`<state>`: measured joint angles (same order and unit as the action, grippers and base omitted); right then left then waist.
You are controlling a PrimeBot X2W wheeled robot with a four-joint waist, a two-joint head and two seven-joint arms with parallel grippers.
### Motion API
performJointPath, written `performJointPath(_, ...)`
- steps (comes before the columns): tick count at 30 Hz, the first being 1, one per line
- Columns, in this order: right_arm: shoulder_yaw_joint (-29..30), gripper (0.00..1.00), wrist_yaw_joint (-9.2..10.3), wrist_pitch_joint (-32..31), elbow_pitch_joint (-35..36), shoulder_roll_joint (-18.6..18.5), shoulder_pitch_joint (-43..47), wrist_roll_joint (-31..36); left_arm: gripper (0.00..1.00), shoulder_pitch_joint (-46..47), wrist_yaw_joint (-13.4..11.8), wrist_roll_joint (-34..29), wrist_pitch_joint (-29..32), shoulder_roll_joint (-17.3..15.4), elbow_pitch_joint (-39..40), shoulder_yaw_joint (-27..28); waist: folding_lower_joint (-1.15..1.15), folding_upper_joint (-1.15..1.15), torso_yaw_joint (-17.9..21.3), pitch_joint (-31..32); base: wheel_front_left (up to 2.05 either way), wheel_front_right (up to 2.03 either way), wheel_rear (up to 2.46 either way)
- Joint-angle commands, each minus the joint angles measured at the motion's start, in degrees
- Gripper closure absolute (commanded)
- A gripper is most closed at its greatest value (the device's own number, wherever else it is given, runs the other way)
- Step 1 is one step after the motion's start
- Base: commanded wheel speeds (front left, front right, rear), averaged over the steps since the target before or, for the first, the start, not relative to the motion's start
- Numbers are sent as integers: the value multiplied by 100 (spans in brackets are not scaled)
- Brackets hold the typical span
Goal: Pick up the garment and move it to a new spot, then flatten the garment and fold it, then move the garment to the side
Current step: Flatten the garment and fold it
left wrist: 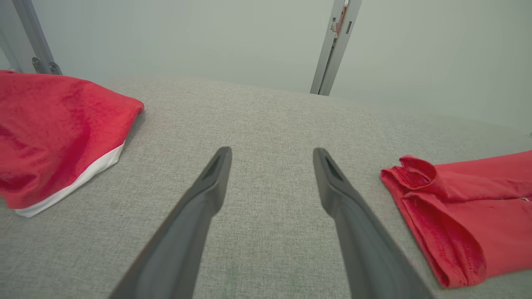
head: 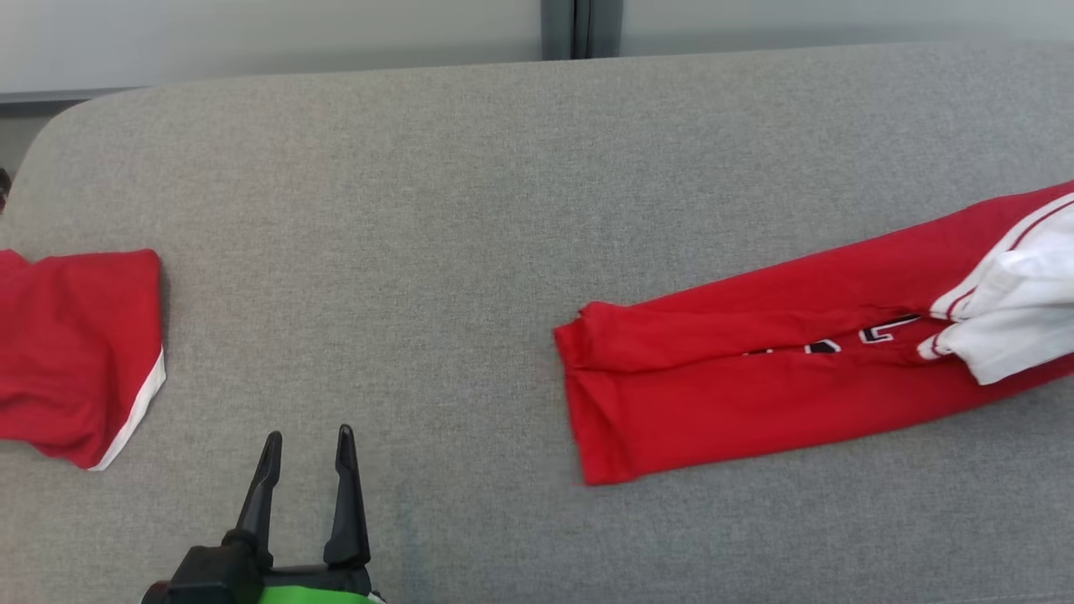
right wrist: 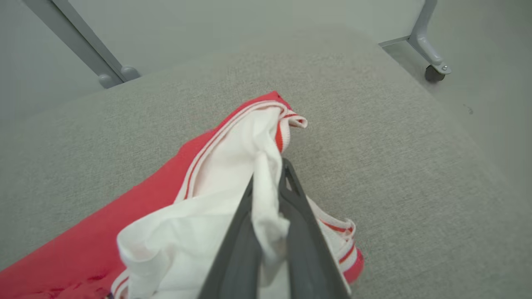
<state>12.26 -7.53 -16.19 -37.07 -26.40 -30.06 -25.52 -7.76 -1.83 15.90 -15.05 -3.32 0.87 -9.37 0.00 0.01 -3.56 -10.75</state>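
Red cloth with a white hem (head: 80,352) is lying at the left edge of the grey padded table (head: 470,168), well apart from the work. Just right of it, on the near side, the left gripper (head: 308,436) is hovering over bare table with its two fingers spread wide and nothing between them. Further right the garment (head: 738,377), a red jersey, is lying in a long narrow band, its doubled hem end pointing left and its body running off to the right, slanting towards the far side. At that right end a white sleeve (head: 1019,310) is bunching on top of the red, and the right gripper (right wrist: 270,178) is pinching a fold of this white cloth between its closed fingers. It seems to be taking hold for a lift or a fold. Only the loose sleeve appears to be caught, so a quick pull is probably risking the sleeve sliding out while the red layers are lying flat. Rising slowly, watching whether the red is following, and bringing the idle left gripper across to the hem end are looking like the safer way
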Motion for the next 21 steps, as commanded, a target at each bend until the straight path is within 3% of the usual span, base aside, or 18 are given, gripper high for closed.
performJointPath(1, 17, 100, 9, 17, 100, -123, -108, 19, 0, -95, 48, -84, -15, 18, 28, 59, 0, -1, -5, 184, 0, 0, 0)
performJointPath(4, -199, 100, 8, -123, 446, -293, -97, -85, 0, -163, 108, -76, -15, 36, 21, 151, 0, -1, -8, 265, 0, 0, 0)
performJointPath(9, -1133, 100, 8, -574, 1472, -267, 156, -631, 0, -160, 17, 114, -16, 41, 101, 130, 0, -1, 27, 271, 0, 0, 0)
performJointPath(15, -2323, 100, 6, -1089, 2504, 36, 777, -1119, 0, -95, -27, 160, -16, 40, 80, 44, 0, -1, 39, 267, 0, 0, 0)
performJointPath(21, -2671, 100, 5, -777, 2696, 675, 1275, -931, 0, -53, -73, 197, -16, 40, 72, 61, 0, -1, 31, 278, 0, 0, 0)
